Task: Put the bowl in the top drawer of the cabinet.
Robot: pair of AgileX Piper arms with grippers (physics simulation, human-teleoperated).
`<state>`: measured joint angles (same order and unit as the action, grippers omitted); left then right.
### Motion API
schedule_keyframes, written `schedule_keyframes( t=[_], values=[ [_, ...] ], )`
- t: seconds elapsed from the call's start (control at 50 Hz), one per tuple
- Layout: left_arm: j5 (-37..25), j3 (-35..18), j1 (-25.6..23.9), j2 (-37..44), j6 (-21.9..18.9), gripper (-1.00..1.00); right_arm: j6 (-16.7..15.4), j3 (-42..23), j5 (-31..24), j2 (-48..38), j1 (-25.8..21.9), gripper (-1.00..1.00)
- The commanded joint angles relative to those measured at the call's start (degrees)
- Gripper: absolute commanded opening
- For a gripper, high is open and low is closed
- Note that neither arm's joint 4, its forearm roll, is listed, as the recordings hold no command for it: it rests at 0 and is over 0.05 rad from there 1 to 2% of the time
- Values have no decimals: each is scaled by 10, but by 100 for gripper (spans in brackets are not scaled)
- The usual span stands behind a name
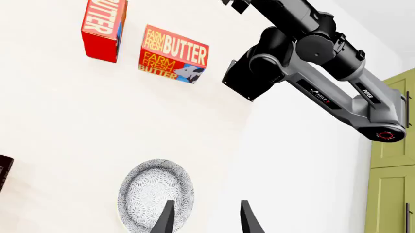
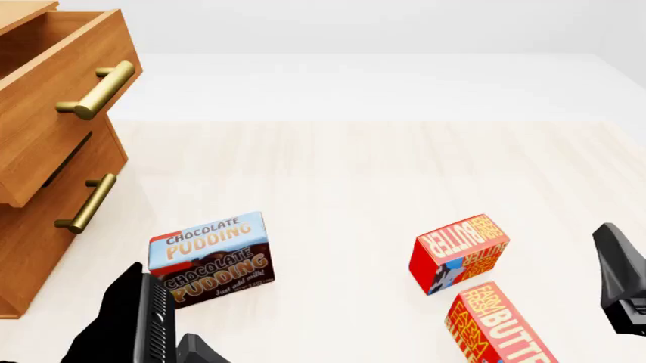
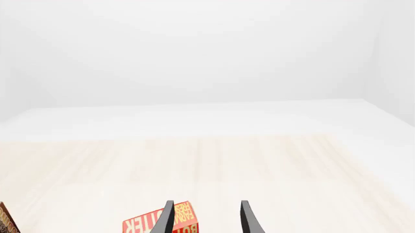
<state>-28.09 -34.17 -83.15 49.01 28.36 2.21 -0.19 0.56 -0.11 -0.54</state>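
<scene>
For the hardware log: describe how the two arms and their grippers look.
In the left wrist view the right arm has bulky black rounded joint housings and a grey metallic link bearing a small white logo, with a red ring mark near its end. Each gripper shows two thin, dark grey, tapered fingers: left gripper, right gripper. No loose cables are visible.

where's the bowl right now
The bowl shows only in the left wrist view, lying on the pale table just ahead of the open left gripper; the front view does not show it.
</scene>
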Motion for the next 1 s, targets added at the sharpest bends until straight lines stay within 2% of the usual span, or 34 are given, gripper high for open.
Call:
schedule_keyframes(
  t=[0.02,0.34,0.64,1.0],
  values=[
    [-30,1,16,-15,-6,100,0,0,0,0,-1,100],
    [-45,17,43,-46,-9,100,0,0,0,0,0,100],
    [-20,82,65,-72,3,100,1,0,0,0,0,100],
    [0,130,84,-92,17,100,1,0,0,0,0,100]
  ],
)
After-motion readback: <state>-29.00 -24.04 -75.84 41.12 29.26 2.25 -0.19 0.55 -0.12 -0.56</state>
